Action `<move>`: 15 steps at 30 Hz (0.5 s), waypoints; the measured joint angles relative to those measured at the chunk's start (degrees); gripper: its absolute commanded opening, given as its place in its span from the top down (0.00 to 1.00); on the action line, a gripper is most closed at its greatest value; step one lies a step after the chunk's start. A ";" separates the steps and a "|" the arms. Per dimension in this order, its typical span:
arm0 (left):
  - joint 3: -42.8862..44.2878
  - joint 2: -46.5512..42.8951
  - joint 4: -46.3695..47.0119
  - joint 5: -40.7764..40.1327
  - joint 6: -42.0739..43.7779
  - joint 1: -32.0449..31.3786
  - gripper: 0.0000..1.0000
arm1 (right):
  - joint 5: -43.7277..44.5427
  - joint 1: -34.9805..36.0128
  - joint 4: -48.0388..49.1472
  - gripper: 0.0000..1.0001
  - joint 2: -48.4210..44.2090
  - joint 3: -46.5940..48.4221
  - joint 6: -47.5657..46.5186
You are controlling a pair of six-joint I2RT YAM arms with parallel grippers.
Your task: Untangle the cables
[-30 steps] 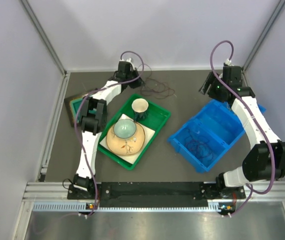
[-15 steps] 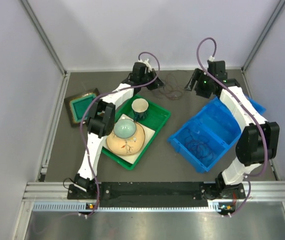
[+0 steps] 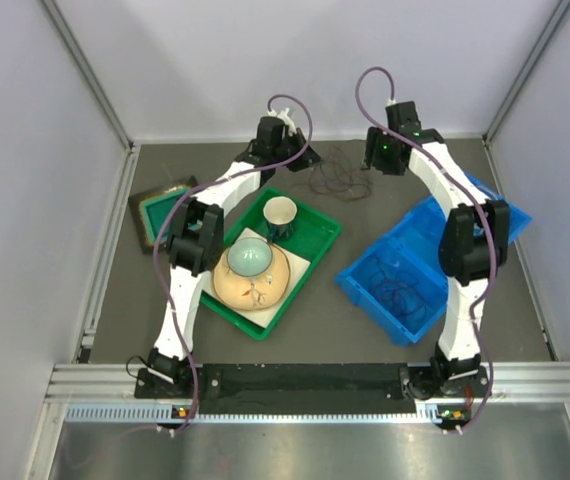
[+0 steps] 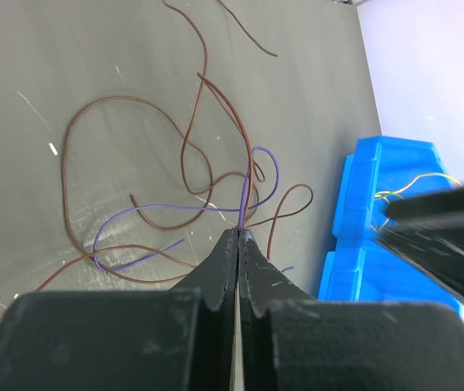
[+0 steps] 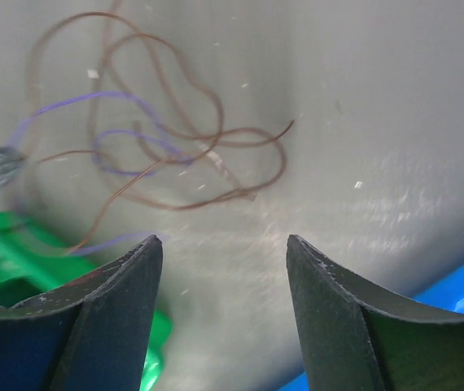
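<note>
- Left wrist view: my left jaws are pressed tight together, tip to tip, and a purple strand and a brown strand of the cables run straight into the seam at the tips, so I read them as pinched there.
- Right wrist view: my right jaws stand apart with a clear gap and nothing between the fingers; bare desk shows through the gap.
- From the right wrist, the cables lie just beyond the fingertips as loose brown loops crossed by purple ones, flat on the desk.
- In the top view the cables sit at the far side of the desk, between the two wrists, with the left arm reaching in from one side and the right arm from the other.
- The blue bin is to the right of the tangle; dark wires lie in its near compartment, and the left wrist catches a yellow wire on the bin.
- The green tray is on the near left of the tangle, carrying a cup and a bowl.
</note>
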 measured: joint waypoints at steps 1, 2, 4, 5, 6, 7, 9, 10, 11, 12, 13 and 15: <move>0.00 -0.09 -0.13 -0.02 0.09 0.00 1.00 | 0.22 0.04 -0.76 0.37 1.60 1.60 -1.07; 0.00 -0.11 -0.17 0.00 0.11 0.00 1.00 | 0.44 0.07 -1.97 0.37 3.63 3.76 -2.64; 0.00 -0.11 -0.24 0.00 0.15 0.02 1.00 | 0.92 0.26 -3.32 0.37 6.95 6.73 -5.51; 0.00 -0.11 -0.33 0.02 0.15 0.02 1.00 | 1.29 0.44 -3.80 0.37 8.13 7.63 -6.75; 0.00 -0.11 -0.44 0.07 0.15 0.02 1.00 | 1.95 0.70 -4.55 0.37 9.33 8.63 -8.13; 0.00 -0.11 -0.50 0.09 0.15 0.04 1.00 | 2.62 1.01 -5.07 0.37 10.51 9.73 -9.40; 0.00 -0.11 -0.55 0.15 0.11 0.13 1.00 | 3.89 1.66 -5.62 0.37 12.55 11.63 -11.52; 0.00 -0.11 -0.57 0.17 0.11 0.17 1.00 | 4.42 2.03 -5.46 0.37 13.62 12.41 -12.63; 0.00 -0.11 -0.57 0.26 0.09 0.22 1.00 | 4.59 2.27 -5.25 0.37 14.34 12.83 -13.42; 0.00 -0.11 -0.59 0.39 0.07 0.28 1.00 | 4.70 2.47 -4.66 0.39 15.06 13.00 -14.23; 0.00 -0.11 -0.57 0.59 0.04 0.39 1.00 | 4.76 2.67 -3.96 0.40 15.61 13.00 -14.95; 0.00 -0.11 -0.57 0.98 -0.04 0.61 1.00 | 4.85 2.73 -2.56 0.47 16.76 13.00 -15.96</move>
